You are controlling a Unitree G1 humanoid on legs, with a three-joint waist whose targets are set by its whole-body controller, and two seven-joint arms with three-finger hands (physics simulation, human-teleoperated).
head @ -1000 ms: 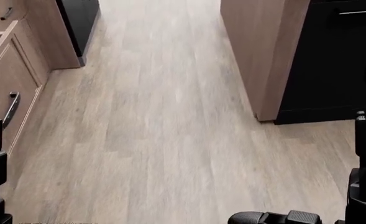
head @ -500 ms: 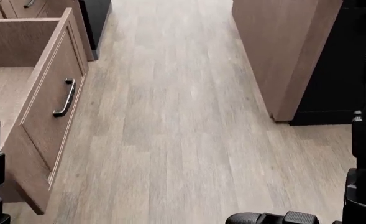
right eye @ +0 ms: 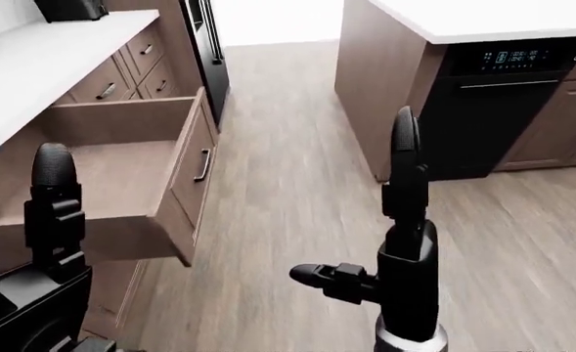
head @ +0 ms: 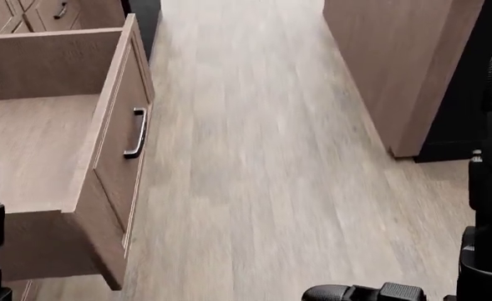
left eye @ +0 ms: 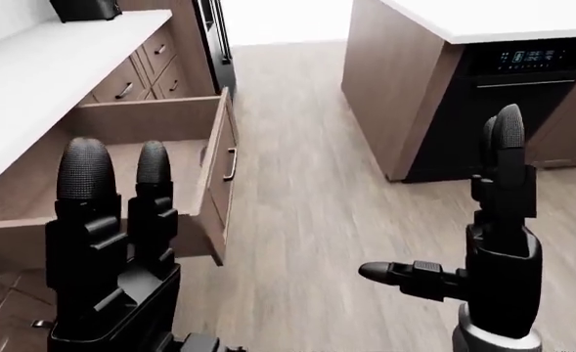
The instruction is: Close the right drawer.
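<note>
The open drawer sticks out from the cabinet run on the left of the left-eye view; a small dark thing lies inside, against the front panel. Its front panel carries a dark bar handle. My left hand is raised at the bottom left, fingers straight up and open, left of the drawer's near corner in the picture and holding nothing. My right hand stands upright at the right over the floor, thumb pointing left, open, well right of the drawer front.
A white counter tops the left cabinets, with closed drawers beyond the open one and a black tall appliance past them. An island with a black oven stands to the right. Wood floor runs between.
The camera has moved: the whole picture shifted right, bringing the open drawer from the left edge well into the head view. Both hands keep their places in the view.
</note>
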